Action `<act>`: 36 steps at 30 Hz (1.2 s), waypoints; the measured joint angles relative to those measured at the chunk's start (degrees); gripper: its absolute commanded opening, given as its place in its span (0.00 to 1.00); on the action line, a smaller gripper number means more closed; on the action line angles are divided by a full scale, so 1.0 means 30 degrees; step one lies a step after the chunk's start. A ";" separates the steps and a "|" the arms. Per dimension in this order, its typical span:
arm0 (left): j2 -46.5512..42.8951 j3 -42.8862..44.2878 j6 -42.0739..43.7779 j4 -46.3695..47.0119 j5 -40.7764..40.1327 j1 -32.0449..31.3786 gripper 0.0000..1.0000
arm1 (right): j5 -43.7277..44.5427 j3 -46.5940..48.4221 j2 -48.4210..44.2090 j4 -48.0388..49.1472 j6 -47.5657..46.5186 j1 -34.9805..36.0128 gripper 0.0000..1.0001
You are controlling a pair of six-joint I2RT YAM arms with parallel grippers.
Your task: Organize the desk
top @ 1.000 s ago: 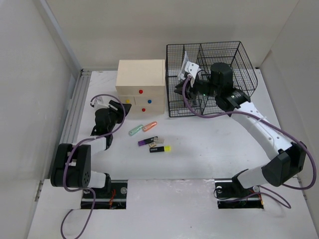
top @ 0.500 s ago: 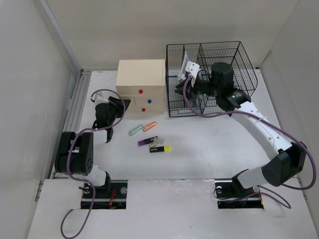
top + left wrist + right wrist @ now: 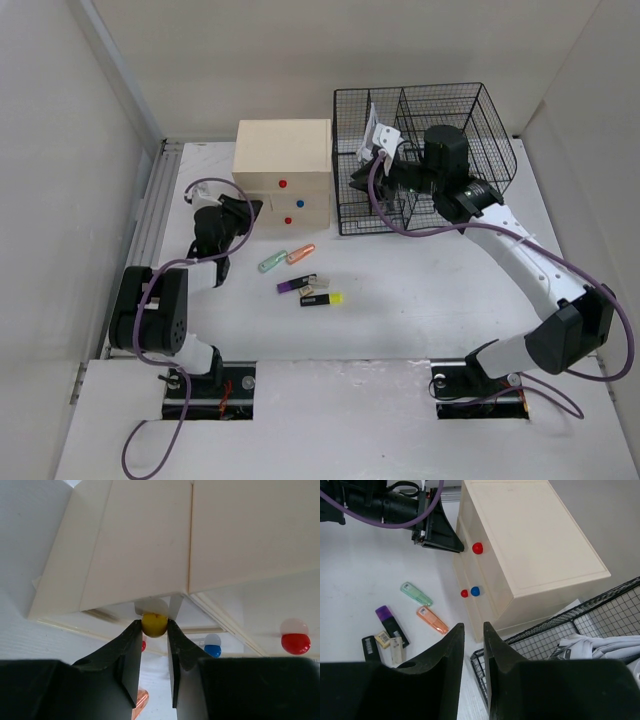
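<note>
1. The left end effector [image 3: 154,627] is clenched on the yellow knob [image 3: 154,624] of the drawer box [image 3: 283,170], with one finger pressed to each side. The right end effector [image 3: 474,627] hangs over the wire basket [image 3: 430,150], its fingers slightly parted and gripping nothing.
2. The tabletop [image 3: 420,290] lies below both end effectors and carries the box, the basket and the loose pens.
3. The knob is small and round, so the fingers could slip off it during a pull. A crooked pull could jam the drawer. Nothing braces the box, so it could also be dragged along.
4. To the right of the left end effector are a blue knob [image 3: 212,650] and a red knob [image 3: 295,643]. A green marker [image 3: 271,262] and an orange marker [image 3: 300,254] lie below and in front of it, near the box front. An opening drawer might nudge them.
5. A purple marker [image 3: 291,285] and a yellow highlighter [image 3: 322,299] lie further to the front, well apart from both end effectors.
</note>
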 measured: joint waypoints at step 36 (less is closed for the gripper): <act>-1.7107 -0.5814 0.1304 -0.8174 -0.2703 -0.2754 0.00 | 0.2025 0.0466 0.5508 -0.6645 -0.9391 0.5013 0.45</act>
